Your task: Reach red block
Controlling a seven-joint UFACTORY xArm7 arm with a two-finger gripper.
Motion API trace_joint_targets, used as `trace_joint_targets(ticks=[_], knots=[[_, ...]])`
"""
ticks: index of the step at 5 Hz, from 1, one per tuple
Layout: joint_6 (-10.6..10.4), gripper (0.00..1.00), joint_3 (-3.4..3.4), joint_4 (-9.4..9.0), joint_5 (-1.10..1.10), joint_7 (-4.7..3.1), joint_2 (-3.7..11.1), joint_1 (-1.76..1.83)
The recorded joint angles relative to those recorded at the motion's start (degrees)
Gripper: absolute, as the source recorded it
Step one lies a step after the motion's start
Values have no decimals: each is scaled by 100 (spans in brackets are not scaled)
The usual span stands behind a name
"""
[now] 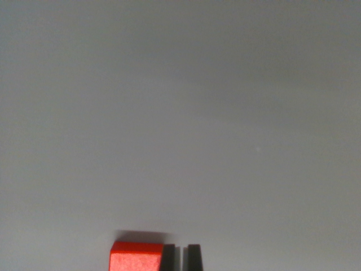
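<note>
Red block (134, 257) at bottom edge of wrist view, cut off by frame, only top face and a strip of front face visible. Sits on pale grey bench (180, 113), thin shadow along its far edge. Immediately to block's right in wrist view: two dark fingertips of gripper (180, 257), narrow sliver of bench showing between them. Jaws nearly closed, gap far too slim for block, nothing held. Left fingertip looks next to block's right edge; cannot tell from this angle whether touching it or how far off in height.

Progress, judged: reach under way, how far along unclear, since gripper's height above bench cannot be told from this view. Not centred, in any case: block lies off to left of jaws in wrist view, not between them. If task counts arrival next to block, completion hangs on that height, cannot tell. If it counts alignment over block, small sideways shift toward wrist view's left remaining, plus whatever descent is left and wider opening should a grasp come after.

Beyond block: bare bench only, even grey, faint lighter band curving across mid-frame, one tiny pale speck right of centre. No other objects in view. Fingertip height above bench not readable.
</note>
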Motion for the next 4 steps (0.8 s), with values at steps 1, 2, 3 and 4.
trace_joint_targets(ticks=[1, 2, 3, 4], knots=[[-257, 0, 32, -240, -2, 48, 65, 38], [-257, 0, 32, -240, -2, 48, 65, 38], [-517, 0, 66, -483, -5, 97, 131, 76], [-517, 0, 66, -483, -5, 97, 131, 76]])
